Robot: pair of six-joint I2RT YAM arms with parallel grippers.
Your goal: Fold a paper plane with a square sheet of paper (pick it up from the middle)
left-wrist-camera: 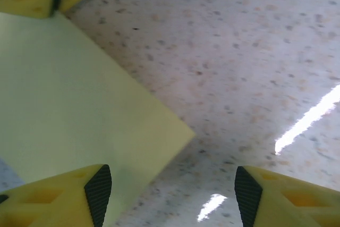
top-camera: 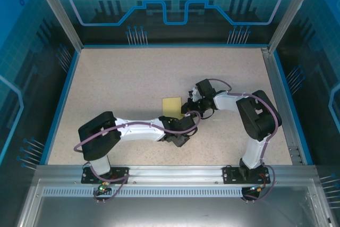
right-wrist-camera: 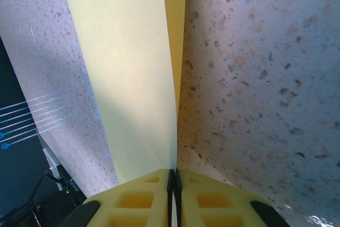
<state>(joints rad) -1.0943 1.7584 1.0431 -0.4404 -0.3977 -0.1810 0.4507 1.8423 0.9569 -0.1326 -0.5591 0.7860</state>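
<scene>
On the table (top-camera: 117, 78), the pale yellow doubled sheet (top-camera: 171, 106) is pinched by the right gripper (right-wrist-camera: 174, 176); left gripper (left-wrist-camera: 172, 187) gapes wide.

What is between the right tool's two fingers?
The square sheet of paper; its edge runs into the seam of the right tool's shut fingers, in the right wrist view.

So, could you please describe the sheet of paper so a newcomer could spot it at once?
Start from the speckled beige table inside the blue-walled booth. Near its middle sits a small pale yellow sheet of paper, one edge pinched by the right hand. It is the only flat yellow thing there.
</scene>
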